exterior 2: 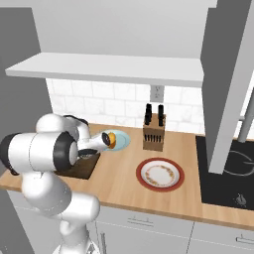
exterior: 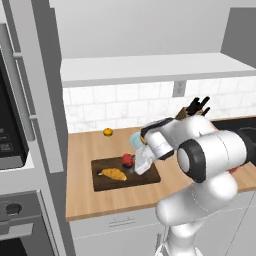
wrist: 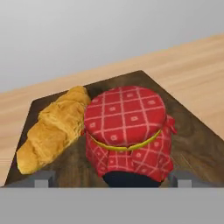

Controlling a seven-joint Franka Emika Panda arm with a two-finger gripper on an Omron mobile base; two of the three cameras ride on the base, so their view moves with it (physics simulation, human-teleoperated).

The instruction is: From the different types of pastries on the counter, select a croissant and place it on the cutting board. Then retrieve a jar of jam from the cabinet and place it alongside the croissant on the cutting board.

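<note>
1 croissant [wrist: 52, 131], 1 jam jar [wrist: 127, 131], 1 board [wrist: 192, 131]

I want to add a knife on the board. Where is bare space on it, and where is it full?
The board is bare on the strip beyond the jar, away from the croissant, and at its far corner. The middle is crowded: jar and croissant sit close together, with the open gripper around the jar.
</note>
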